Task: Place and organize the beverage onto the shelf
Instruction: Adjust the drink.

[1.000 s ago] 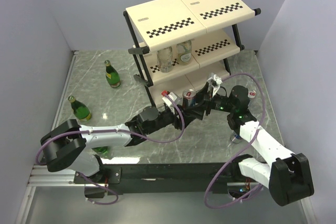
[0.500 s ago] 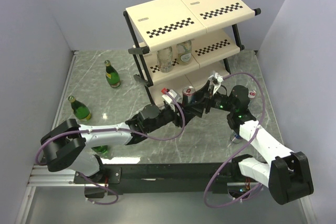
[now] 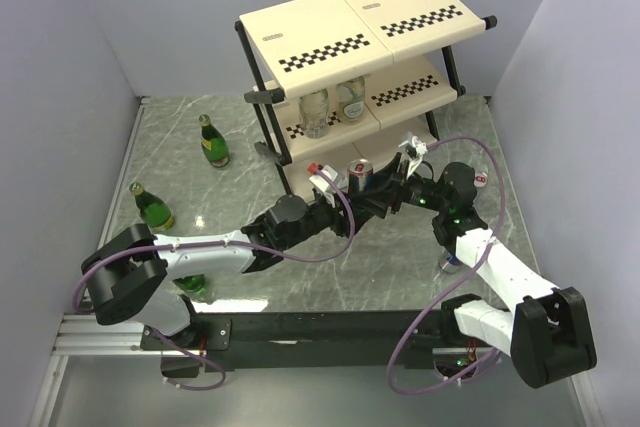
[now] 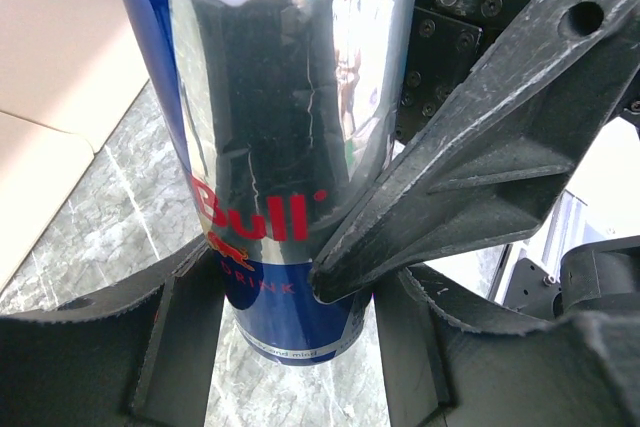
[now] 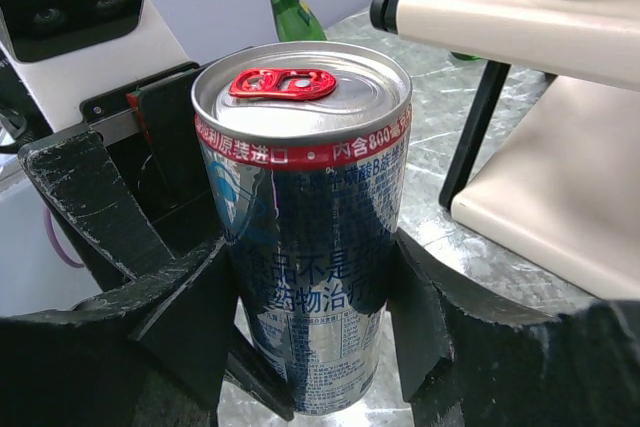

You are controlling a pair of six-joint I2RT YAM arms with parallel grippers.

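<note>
Sharing 1 can (image 5: 305,187) just in front of the lowest tier of the shelf (image 5: 520,27), left gripper (image 4: 290,317) and right gripper (image 5: 315,327) both clamp its sides. Free the left only once the right holds firm, keeping it upright.

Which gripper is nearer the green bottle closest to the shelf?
Left. The left gripper grips the can on the side toward that green bottle; the right gripper grips its far side.

3 green bottles (image 3: 211,141) (image 3: 152,206) (image 3: 193,286), 2 clear bottles (image 3: 315,112) (image 3: 350,99), at least 2 cans (image 3: 360,176) (image 3: 446,265).
</note>
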